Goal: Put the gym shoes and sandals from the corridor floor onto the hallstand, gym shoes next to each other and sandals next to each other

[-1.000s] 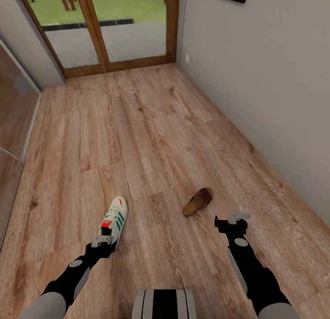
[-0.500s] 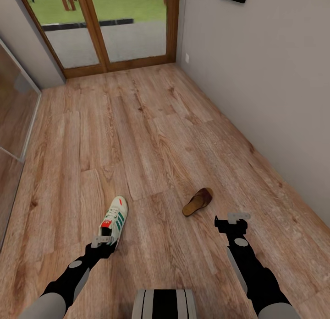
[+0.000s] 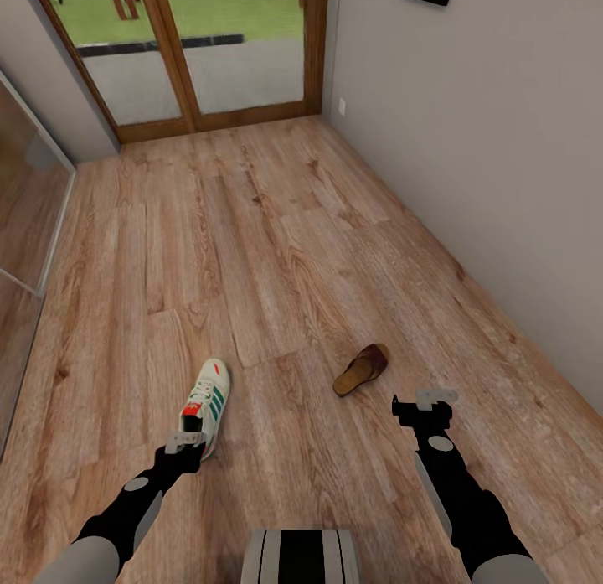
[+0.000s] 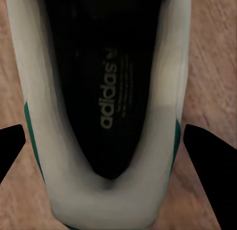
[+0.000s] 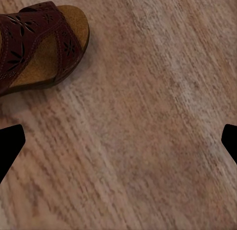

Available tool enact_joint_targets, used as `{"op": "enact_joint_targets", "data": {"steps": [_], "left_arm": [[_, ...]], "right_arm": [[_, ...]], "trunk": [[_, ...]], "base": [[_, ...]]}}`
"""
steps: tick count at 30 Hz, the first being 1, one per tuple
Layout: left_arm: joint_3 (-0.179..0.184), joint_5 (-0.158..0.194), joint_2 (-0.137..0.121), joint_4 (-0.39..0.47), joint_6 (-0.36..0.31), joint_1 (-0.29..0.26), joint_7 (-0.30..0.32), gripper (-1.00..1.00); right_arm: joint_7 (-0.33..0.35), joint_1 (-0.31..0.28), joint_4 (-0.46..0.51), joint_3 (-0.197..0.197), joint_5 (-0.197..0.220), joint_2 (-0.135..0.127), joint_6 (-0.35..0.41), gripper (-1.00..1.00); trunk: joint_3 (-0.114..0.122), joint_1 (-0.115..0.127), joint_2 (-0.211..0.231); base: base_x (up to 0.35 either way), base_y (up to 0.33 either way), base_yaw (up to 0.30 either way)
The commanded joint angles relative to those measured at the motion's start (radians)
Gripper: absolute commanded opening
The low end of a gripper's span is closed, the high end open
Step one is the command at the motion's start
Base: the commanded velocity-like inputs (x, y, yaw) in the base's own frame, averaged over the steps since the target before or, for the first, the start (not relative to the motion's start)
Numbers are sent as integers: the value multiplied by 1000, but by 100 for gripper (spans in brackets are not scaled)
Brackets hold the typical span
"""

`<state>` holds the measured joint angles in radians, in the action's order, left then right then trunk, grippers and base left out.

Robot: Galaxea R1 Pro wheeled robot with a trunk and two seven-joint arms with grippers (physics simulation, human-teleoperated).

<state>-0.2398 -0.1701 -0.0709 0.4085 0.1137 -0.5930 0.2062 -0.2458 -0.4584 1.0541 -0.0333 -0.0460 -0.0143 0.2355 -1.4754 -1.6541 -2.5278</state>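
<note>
One white gym shoe [image 3: 207, 397] with green stripes lies on the corridor floor [image 3: 251, 257], toe pointing away from me. My left gripper [image 3: 185, 442] is closed around its heel. In the left wrist view the dark fingers [image 4: 11, 147] stand either side of the gym shoe's heel opening [image 4: 111, 91], closed in against its outer walls. A reddish-brown sandal [image 3: 361, 369] lies to the right of the shoe. Just past the sandal's near right, my right gripper [image 3: 436, 397] is open over bare planks; the sandal [image 5: 39, 44] sits off to one side of its fingertips [image 5: 10, 146]. The hallstand is out of view.
A wood-framed glass door [image 3: 209, 56] closes the far end of the corridor. A grey wall [image 3: 502, 190] runs along the right and a glass panel [image 3: 25, 215] along the left. My base [image 3: 300, 557] shows at the near edge.
The left gripper has eased slightly down and back around the shoe's heel, and the shoe has shifted a touch to the left. The right arm and the sandal have not moved.
</note>
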Motion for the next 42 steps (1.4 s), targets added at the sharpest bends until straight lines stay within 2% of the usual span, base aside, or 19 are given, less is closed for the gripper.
{"op": "enact_joint_targets", "data": {"steps": [1, 10, 25, 42], "left_arm": [[-9, -10, 1, -1, 5, -1, 7, -100], [-13, -5, -1, -2, 76, -1, 6, -100], [-13, -5, -1, -1, 82, -1, 7, -100], [-13, -3, -1, 0, 80, -1, 6, -100]], "right_arm": [[-6, 0, 1, -4, -5, -1, 8, 100], [-6, 0, 1, -4, -5, -1, 8, 100], [-6, 0, -2, -4, -5, -1, 9, 100], [-4, 0, -9, -5, -9, -1, 8, 100]], "trunk": [[-1, 0, 0], [-1, 0, 0], [-1, 0, 0], [65, 8, 4]], "base": [[0, 0, 0], [0, 0, 0], [0, 0, 0], [0, 0, 0]]}}
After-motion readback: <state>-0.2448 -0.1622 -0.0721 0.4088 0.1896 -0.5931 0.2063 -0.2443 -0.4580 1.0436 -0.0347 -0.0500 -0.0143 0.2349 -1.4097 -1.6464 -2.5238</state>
